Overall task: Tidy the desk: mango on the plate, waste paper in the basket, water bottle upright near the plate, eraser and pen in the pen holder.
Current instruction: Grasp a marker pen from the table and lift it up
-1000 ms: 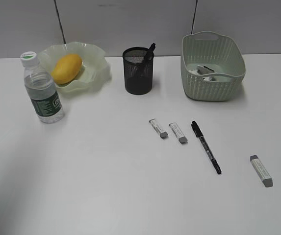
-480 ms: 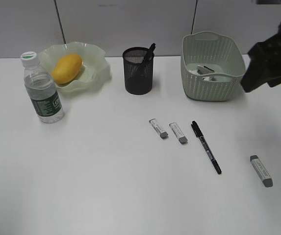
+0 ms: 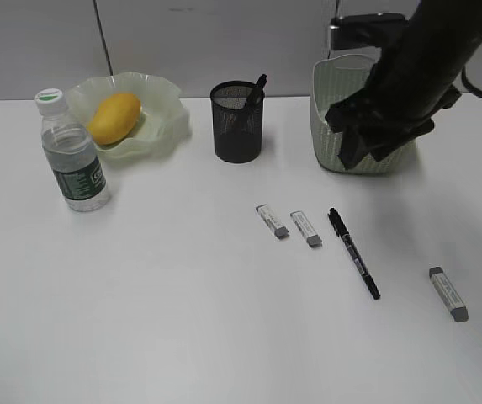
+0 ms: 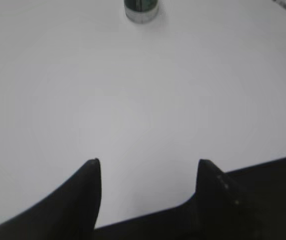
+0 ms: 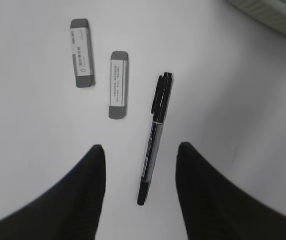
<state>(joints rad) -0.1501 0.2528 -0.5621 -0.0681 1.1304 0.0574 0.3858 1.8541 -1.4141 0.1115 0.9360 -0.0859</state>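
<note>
The black wire-mesh pen holder (image 3: 237,121) stands at the back of the wide white desk (image 3: 165,303), with a dark pen (image 3: 256,91) sticking out of it. To its left, the oval yellow-orange mango (image 3: 113,117) lies in the pale green wavy-rimmed plate (image 3: 169,114), and the small clear water bottle (image 3: 71,151) with white cap and dark green label stands upright just in front-left of that plate. To the holder's right sits the pale green woven-pattern basket (image 3: 331,93), largely covered by the black right arm.

In front of the holder lie two small white-and-grey erasers (image 3: 272,220) (image 3: 305,228) side by side, then a black pen (image 3: 353,253) to their right, and a third eraser (image 3: 448,294) farther right.

The right gripper (image 5: 139,165) hangs above the black pen — jaws apart, the pen's lower end between the fingertips, nothing gripped. The left gripper (image 4: 147,167) hovers over bare desk, jaws spread and empty.
</note>
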